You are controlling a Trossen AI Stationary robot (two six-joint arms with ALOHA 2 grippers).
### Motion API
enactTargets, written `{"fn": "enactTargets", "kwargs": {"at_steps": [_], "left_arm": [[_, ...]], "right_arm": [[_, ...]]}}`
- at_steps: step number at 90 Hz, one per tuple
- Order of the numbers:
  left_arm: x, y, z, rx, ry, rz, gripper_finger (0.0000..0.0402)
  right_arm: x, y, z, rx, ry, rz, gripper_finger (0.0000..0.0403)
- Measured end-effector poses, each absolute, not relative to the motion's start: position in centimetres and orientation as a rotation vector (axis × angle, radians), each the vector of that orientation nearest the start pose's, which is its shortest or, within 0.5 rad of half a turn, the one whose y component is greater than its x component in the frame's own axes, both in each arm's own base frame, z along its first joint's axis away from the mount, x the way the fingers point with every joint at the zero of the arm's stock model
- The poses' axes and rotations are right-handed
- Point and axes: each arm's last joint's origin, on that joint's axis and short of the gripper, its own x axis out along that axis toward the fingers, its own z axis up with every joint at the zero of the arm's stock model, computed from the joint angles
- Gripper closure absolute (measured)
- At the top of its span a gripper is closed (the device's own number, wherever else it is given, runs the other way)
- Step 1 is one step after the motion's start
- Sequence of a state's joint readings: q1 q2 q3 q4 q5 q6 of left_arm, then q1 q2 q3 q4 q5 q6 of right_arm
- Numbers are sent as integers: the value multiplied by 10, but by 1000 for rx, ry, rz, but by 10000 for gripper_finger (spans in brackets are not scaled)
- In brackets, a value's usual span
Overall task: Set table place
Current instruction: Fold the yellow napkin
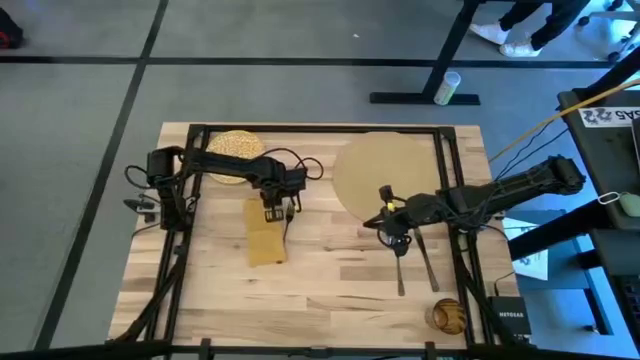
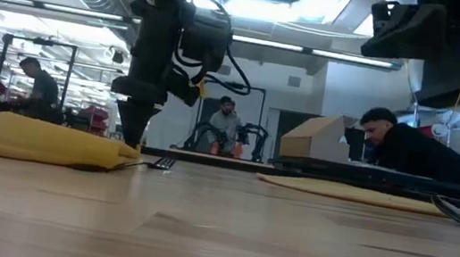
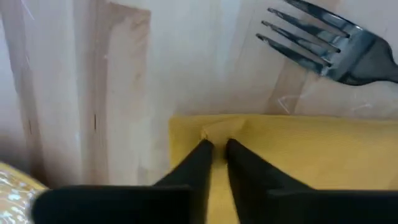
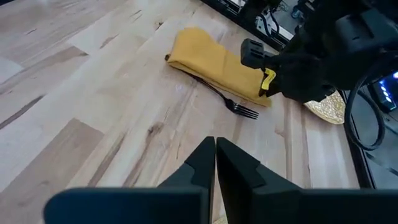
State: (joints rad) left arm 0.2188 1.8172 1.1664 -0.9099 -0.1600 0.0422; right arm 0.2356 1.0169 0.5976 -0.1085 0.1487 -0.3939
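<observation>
Placemat [image 1: 385, 172] at table [image 1: 330, 285] far right, bare. Left gripper [image 3: 216, 144] pinching mustard napkin [image 1: 264, 232] edge, jaws nearly shut. Right gripper [image 4: 215, 144] hovering, jaws closed, empty. Step: napkin pickup. Next: lift, carry beside placemat.

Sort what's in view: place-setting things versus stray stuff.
Job: mat, plate, napkin pinched by left tool, fork, two utensils near right tool, probably amber cup.
Stray: white cylinder beyond table, black box beside amber cup.
</observation>
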Motion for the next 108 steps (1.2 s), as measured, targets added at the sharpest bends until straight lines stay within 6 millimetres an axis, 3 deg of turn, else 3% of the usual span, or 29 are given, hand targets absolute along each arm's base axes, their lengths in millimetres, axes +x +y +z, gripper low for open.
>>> {"fn": "enactTargets", "kwargs": {"at_steps": [28, 72, 108], "left_arm": [[305, 70, 169, 13, 1606, 291, 401], [290, 72, 198, 65, 1571, 413, 401], [285, 88, 199, 67, 1584, 479, 401]], "right_arm": [[208, 45, 234, -486, 497, 186, 397], [208, 45, 234, -484, 498, 185, 397], [208, 45, 234, -479, 500, 184, 397]]}}
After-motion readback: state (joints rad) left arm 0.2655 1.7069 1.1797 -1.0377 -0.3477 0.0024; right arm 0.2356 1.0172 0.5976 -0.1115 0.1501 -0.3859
